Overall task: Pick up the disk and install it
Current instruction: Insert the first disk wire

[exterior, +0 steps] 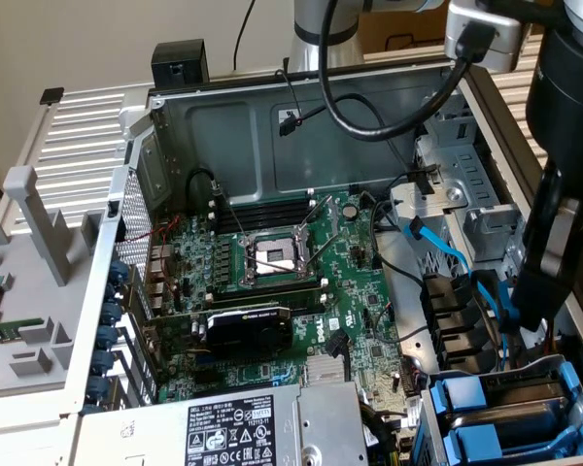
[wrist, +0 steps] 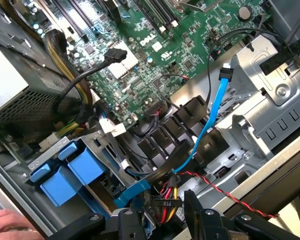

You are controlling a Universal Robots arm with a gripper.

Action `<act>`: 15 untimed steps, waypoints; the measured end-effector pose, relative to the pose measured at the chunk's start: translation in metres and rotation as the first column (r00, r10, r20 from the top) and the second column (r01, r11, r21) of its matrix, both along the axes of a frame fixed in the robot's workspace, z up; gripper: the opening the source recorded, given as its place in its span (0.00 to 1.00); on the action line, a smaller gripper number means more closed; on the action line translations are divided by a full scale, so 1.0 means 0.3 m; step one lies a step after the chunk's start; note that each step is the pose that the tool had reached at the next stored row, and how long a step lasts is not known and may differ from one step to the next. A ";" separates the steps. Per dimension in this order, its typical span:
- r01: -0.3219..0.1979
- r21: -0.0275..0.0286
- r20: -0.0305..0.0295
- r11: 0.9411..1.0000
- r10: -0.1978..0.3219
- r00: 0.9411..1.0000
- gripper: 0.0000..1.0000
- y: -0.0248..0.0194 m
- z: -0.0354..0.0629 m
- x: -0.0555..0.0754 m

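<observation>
Gripper (wrist: 159,206), fingers (wrist: 129,220) spread and empty, near the disk (wrist: 65,172), bright blue carrier front outward in a metal cage (wrist: 102,145).

disk (exterior: 464,395) (wrist: 85,164): a bright blue plastic carrier front; the metal body behind it is mostly hidden
state: it sits inside the drive cage (wrist: 101,143) and nothing holds it
pose: lying flat, with the blue end turned out of the cage
place: lower corner of the open case, at the exterior view's right
neighbour: a second blue carrier front just beside it
</observation>
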State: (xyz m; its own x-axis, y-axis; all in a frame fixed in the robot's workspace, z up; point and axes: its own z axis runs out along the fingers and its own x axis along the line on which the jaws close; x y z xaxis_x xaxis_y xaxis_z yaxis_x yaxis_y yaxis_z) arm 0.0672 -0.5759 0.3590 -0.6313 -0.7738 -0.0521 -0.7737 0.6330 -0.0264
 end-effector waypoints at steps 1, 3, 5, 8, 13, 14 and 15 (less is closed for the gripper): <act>0.000 0.000 0.000 1.000 0.000 1.000 0.45 0.000 0.000 0.000; 0.000 0.000 0.000 1.000 0.000 1.000 0.45 0.000 0.000 0.000; 0.000 0.000 0.000 1.000 0.000 1.000 0.45 0.000 0.000 0.000; 0.000 0.000 0.000 1.000 0.000 1.000 0.43 0.000 0.000 0.000; 0.000 0.000 0.000 1.000 0.000 1.000 0.36 0.000 0.000 0.000; 0.000 0.000 0.000 1.000 0.000 1.000 0.36 0.001 0.000 -0.001; 0.000 0.000 0.001 1.000 0.000 1.000 0.36 0.001 0.000 -0.002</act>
State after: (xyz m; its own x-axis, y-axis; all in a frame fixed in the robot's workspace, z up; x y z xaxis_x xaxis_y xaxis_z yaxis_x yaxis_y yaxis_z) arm 0.0665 -0.5756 0.3590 -0.6314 -0.7737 -0.0525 -0.7736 0.6331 -0.0270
